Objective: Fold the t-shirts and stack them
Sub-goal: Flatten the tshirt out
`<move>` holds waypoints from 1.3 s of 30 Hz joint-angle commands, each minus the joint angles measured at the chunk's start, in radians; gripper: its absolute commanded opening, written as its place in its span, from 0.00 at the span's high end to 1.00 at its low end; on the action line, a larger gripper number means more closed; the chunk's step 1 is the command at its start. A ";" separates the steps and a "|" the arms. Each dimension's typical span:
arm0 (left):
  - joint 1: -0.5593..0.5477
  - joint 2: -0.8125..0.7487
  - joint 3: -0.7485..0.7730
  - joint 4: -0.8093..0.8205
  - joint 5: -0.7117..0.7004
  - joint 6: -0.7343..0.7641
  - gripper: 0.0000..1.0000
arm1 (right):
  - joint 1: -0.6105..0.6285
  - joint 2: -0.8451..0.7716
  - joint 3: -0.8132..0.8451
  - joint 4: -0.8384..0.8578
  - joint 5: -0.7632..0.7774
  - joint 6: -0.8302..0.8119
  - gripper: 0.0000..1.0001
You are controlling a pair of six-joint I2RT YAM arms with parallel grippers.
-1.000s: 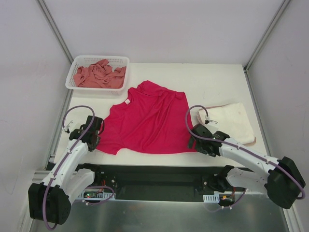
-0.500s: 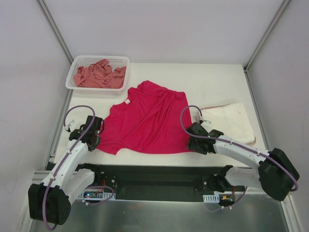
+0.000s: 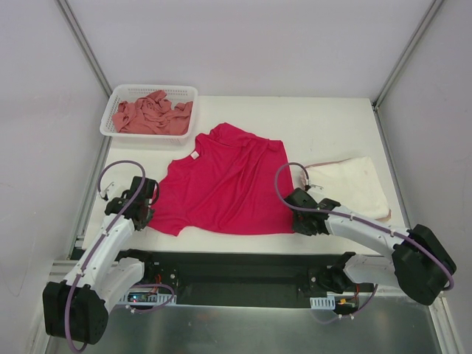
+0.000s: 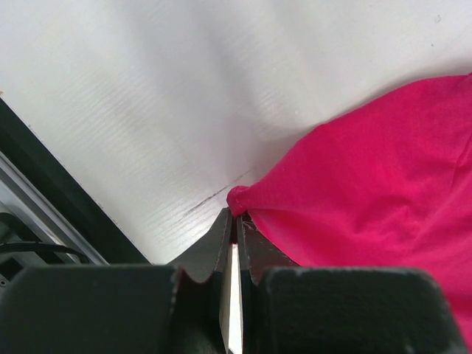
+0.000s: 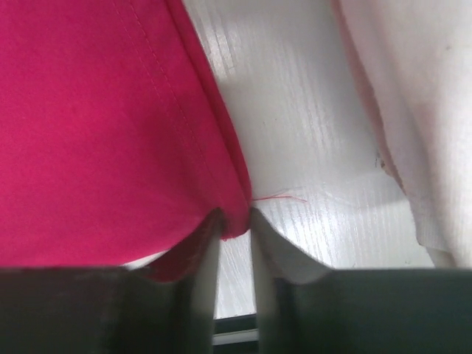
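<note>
Our right gripper (image 5: pixel 234 221) has slid onto the red shirt's (image 3: pixel 221 188) corner, and we cannot tell if it grips yet; the left gripper (image 4: pixel 234 221) pinches the other corner, so next we lift both and fold.

Bright, even overhead light, faint shadows, sheen on the table (image 5: pixel 295 125), right end effector (image 4: pixel 234 221) blurred up close

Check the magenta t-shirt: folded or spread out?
Spread out. The magenta t-shirt lies open and wrinkled on the table, neckline visible, no fold made.
</note>
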 commanded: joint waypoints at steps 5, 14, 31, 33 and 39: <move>0.006 -0.074 0.035 -0.004 0.062 0.044 1.00 | -0.001 -0.042 0.013 0.019 0.000 -0.044 1.00; 0.006 -0.315 0.327 0.082 0.235 0.181 1.00 | -0.004 -0.328 0.340 -0.090 0.214 -0.311 0.99; 0.006 -0.150 1.412 0.182 0.608 0.428 1.00 | -0.004 -0.504 1.113 -0.168 -0.066 -0.601 0.99; 0.006 -0.131 1.526 0.188 0.628 0.446 1.00 | -0.004 -0.536 1.132 -0.131 -0.144 -0.598 0.99; 0.006 -0.055 1.757 0.205 0.685 0.471 1.00 | -0.007 -0.520 1.268 -0.157 -0.258 -0.602 0.99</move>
